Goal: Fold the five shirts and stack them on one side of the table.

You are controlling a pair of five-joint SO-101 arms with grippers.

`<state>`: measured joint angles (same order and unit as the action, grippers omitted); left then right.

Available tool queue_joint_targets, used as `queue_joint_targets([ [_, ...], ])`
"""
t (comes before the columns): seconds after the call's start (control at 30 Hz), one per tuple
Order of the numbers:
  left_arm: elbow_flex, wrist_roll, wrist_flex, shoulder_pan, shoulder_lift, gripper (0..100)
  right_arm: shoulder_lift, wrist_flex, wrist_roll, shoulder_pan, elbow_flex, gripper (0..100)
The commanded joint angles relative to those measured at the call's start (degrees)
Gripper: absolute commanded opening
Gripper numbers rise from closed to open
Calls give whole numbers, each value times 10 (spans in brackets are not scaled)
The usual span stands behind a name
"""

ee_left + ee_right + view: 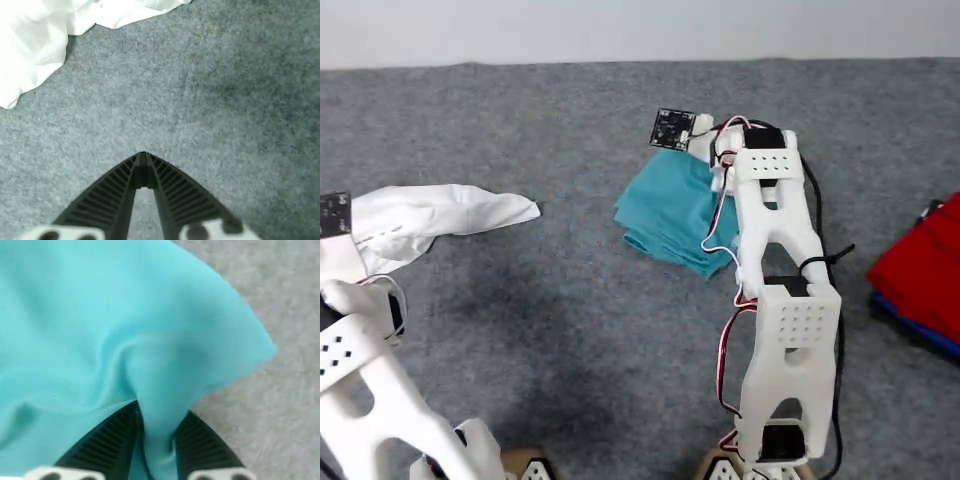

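A teal shirt (670, 215) lies partly folded near the middle of the grey table. My right gripper (156, 416) is shut on a pinched ridge of this teal shirt (100, 320); from above the right arm (775, 240) stretches over its right edge. A white shirt (430, 220) lies crumpled at the far left. My left gripper (145, 162) is shut with nothing in it, hovering over bare carpet just short of the white shirt (35, 45). The left arm (360, 370) sits at the lower left.
A red shirt (925, 265) lies on top of a blue one (920, 330) at the table's right edge. Grey carpet (570, 340) covers the table, with open room between the two arms.
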<state>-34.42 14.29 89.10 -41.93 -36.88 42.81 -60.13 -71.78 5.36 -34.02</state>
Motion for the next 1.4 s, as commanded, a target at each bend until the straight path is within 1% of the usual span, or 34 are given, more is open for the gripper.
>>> queue_joint_targets([
  [0.0,18,4,5,3,-4,4,-20,15,59,-11,-20,176],
  [0.07,19,4,6,3,-4,4,-30,9,106,-15,-20,198],
  [0.2,19,4,7,3,-4,4,-51,-2,145,-22,-20,201],
  [0.43,18,4,7,3,-4,4,-109,-12,251,-23,-20,199],
  [0.5,18,4,8,3,-4,4,-128,-33,308,-22,-20,199],
  [0.6,18,4,8,3,-4,4,-141,-73,425,-23,-20,191],
  [0.63,18,3,8,3,-4,4,-142,-83,466,-24,-20,174],
  [0.7,17,2,8,3,-2,4,-141,-97,528,-26,-19,110],
  [0.77,17,2,8,3,1,4,-138,-95,574,-27,-18,15],
  [0.8,17,2,7,4,1,4,-133,-95,591,-29,-18,3],
  [0.87,17,2,7,4,1,4,-112,-94,616,-39,-18,34],
  [0.97,17,3,7,4,1,4,-62,-58,637,-58,-18,7],
  [1.13,17,4,7,4,1,4,24,15,636,-101,-18,9],
  [1.27,17,4,7,4,1,4,64,23,636,-115,-20,9],
  [1.37,17,4,7,4,0,4,47,21,639,-112,-20,9],
])
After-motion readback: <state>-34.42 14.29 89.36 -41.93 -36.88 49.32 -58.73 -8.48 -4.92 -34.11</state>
